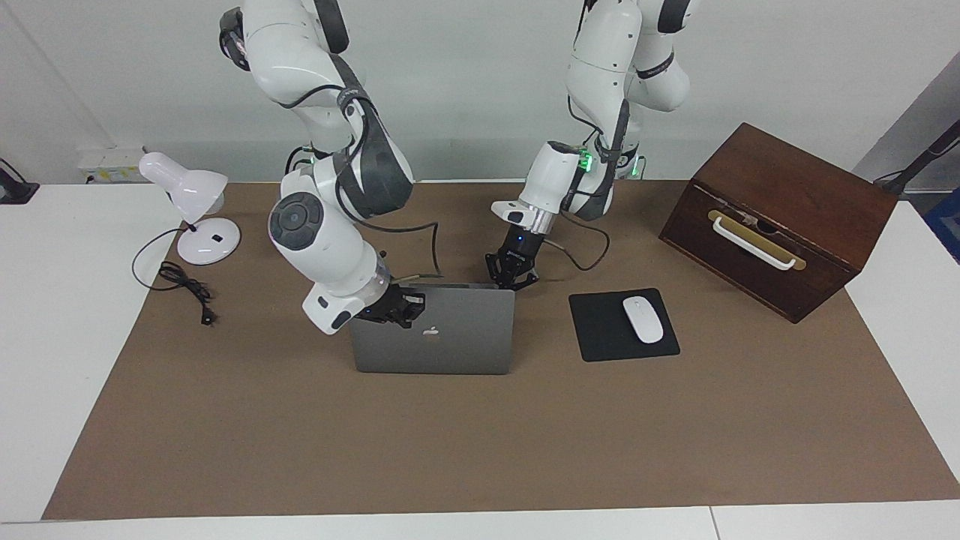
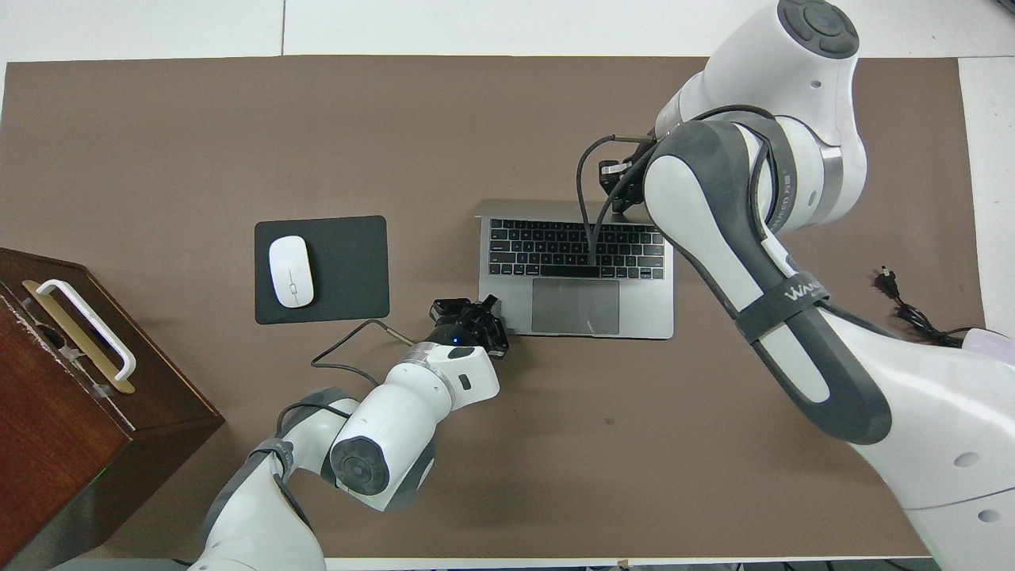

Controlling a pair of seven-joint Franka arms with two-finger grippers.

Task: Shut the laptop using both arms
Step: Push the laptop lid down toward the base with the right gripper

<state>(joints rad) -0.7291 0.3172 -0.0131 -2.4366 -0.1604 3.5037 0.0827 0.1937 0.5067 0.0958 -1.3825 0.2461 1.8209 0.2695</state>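
Note:
The silver-grey laptop (image 1: 450, 345) (image 2: 579, 305) stands open in the middle of the brown mat. Its lid is about upright, with the apple logo facing away from the robots and the keyboard showing in the overhead view. My right gripper (image 1: 405, 309) (image 2: 614, 181) is shut and presses against the outside of the lid, near its top edge at the right arm's end. My left gripper (image 1: 511, 279) (image 2: 485, 313) is shut and sits at the corner of the laptop's base nearest the robots, at the left arm's end. The lid's top edge hides its tips in the facing view.
A black mouse pad (image 1: 622, 324) with a white mouse (image 1: 643, 319) lies beside the laptop toward the left arm's end. A brown wooden box (image 1: 780, 217) with a white handle stands at that end. A white desk lamp (image 1: 191, 206) and its black cord (image 1: 187, 289) are at the right arm's end.

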